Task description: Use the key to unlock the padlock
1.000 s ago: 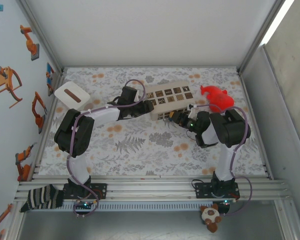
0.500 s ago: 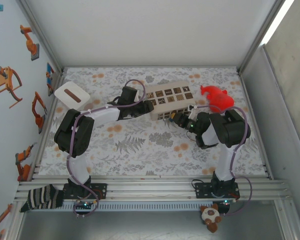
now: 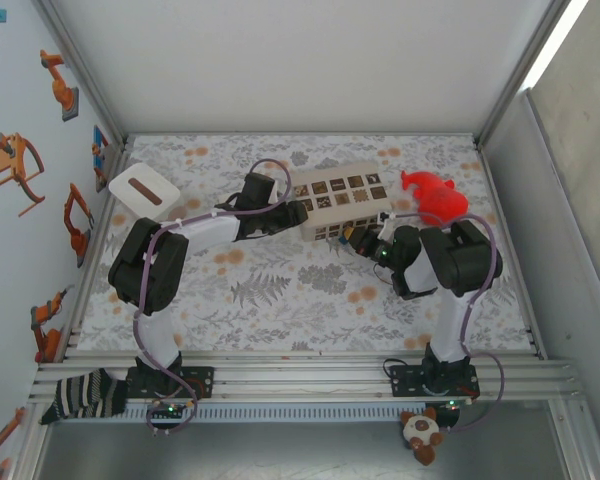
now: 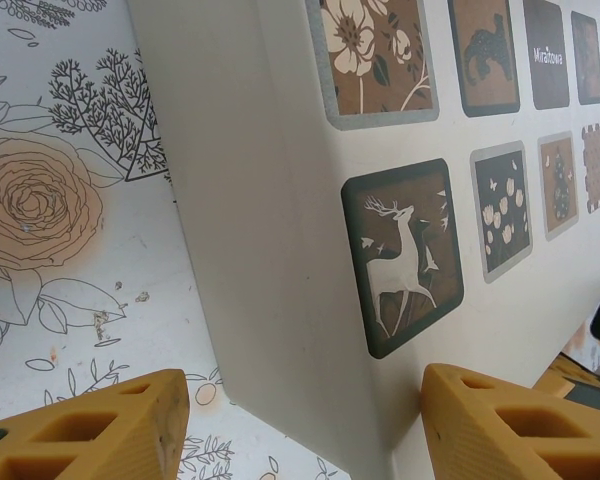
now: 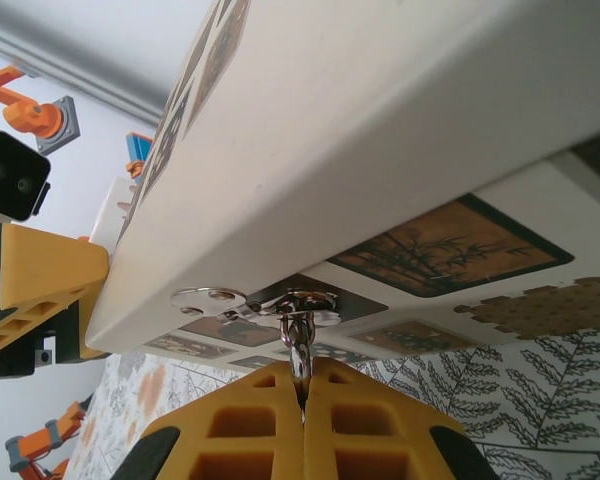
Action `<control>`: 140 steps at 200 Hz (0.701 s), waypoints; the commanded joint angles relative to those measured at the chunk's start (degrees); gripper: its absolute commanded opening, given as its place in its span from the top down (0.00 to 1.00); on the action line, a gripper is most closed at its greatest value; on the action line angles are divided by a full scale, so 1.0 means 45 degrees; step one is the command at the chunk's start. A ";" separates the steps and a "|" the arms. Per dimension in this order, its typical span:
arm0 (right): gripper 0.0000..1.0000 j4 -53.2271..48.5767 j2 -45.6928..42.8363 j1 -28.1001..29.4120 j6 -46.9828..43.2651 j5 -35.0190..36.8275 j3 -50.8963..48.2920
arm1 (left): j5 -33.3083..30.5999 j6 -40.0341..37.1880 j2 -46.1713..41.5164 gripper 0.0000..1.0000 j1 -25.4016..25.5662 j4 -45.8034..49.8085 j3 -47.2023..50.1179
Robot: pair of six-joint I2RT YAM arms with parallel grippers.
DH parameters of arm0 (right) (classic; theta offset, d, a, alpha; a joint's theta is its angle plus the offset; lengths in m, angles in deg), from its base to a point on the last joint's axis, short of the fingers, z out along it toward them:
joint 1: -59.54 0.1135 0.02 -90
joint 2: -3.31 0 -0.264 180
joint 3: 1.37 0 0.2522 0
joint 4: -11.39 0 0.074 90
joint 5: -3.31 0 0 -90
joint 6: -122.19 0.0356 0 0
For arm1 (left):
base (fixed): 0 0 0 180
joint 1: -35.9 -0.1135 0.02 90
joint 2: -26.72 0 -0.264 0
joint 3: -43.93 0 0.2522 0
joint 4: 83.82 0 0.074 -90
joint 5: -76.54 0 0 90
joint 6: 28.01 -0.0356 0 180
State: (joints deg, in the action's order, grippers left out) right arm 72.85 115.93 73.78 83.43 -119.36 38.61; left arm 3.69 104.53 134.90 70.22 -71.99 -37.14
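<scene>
A white box (image 3: 340, 200) with picture tiles stands mid-table. My left gripper (image 3: 298, 212) is at its left end, open, its yellow fingers (image 4: 90, 425) either side of the box corner (image 4: 280, 220) without visibly pressing it. My right gripper (image 3: 352, 236) is at the box's front face and is shut (image 5: 302, 372) on a thin silver metal piece (image 5: 298, 345) hanging from the silver hasp (image 5: 250, 300) on the box (image 5: 360, 120). I cannot tell whether that piece is the key. The padlock's body is hidden.
A red object (image 3: 435, 195) lies right of the box, close behind the right arm. A white block with a brown slot (image 3: 145, 188) sits at the left wall. Side walls close in the floral mat (image 3: 280, 290). The left gripper's fingers (image 5: 40, 290) appear beyond the box end.
The right gripper's fingers have closed onto the metal piece at the hasp, and the gripper has edged slightly away from the box. The left arm and the box have not moved.
</scene>
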 commanded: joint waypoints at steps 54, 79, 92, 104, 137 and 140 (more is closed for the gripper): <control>1.00 -0.0009 -0.1722 -0.0196 0.0368 0.1551 -0.0589 | -0.0548 -0.0294 0.0237 0.38 0.0243 0.1385 0.0670; 1.00 0.0362 -0.1784 -0.0196 0.0663 0.2058 -0.0702 | -0.0568 -0.0275 0.0237 0.38 0.0262 0.1376 0.0719; 1.00 0.0638 -0.1818 -0.0196 0.0814 0.2337 -0.0767 | -0.0569 -0.0275 0.0237 0.38 0.0279 0.1366 0.0710; 1.00 0.0802 -0.1895 -0.0196 0.0929 0.2552 -0.0786 | -0.0568 -0.0255 0.0257 0.38 0.0302 0.1370 0.0716; 1.00 0.0877 -0.2321 -0.0219 0.0964 0.3289 -0.1016 | -0.0622 -0.0198 0.0276 0.38 0.0360 0.1332 0.0715; 1.00 0.0886 -0.2359 -0.0223 0.0967 0.3342 -0.1021 | -0.0626 -0.0197 0.0276 0.38 0.0368 0.1336 0.0719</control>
State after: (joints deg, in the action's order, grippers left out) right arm 71.04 108.58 73.43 86.97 -109.63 34.48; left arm 3.43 104.56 134.90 71.71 -73.24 -36.44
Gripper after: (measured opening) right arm 0.048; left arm 0.619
